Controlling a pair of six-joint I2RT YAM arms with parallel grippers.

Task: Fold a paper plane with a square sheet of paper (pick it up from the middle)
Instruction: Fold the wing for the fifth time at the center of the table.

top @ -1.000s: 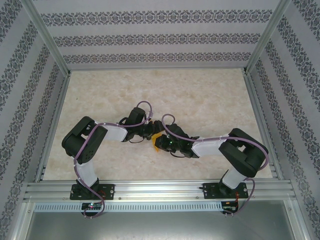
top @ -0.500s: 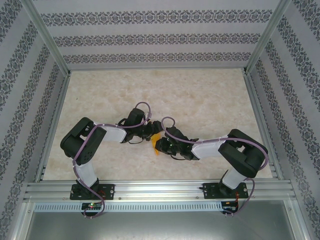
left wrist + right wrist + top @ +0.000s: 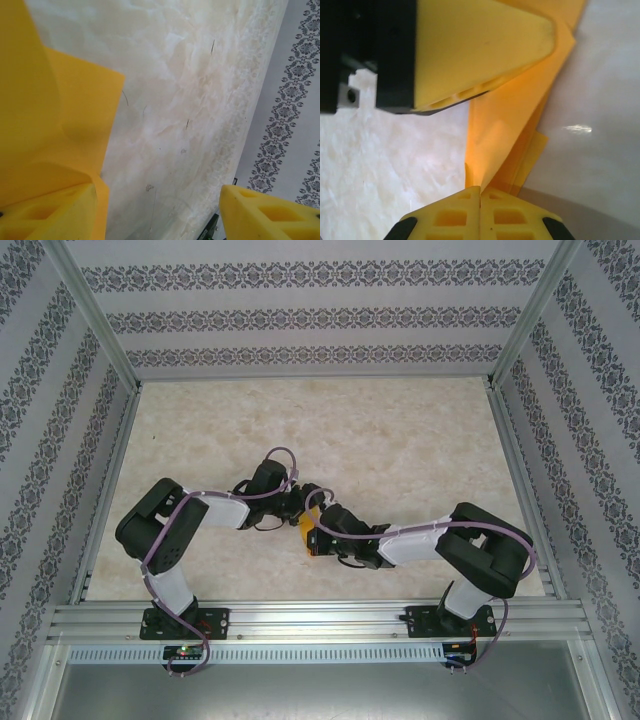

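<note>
Paper (image 3: 520,125) in right gripper (image 3: 480,196), beside left gripper (image 3: 160,212)

Matt paper (image 3: 510,130) — glossy marbled tabletop (image 3: 400,440)

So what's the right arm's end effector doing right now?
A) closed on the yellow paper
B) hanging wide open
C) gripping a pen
A: the right end effector has its fingertips pressed together, with the yellow paper running down into the seam between them.

My table (image 3: 400,440) is a pale, cream-marbled slab, faintly scratched. Toward its near middle is my folded orange-yellow sheet of paper (image 3: 309,535); whether it lies on the surface I cannot tell.
</note>
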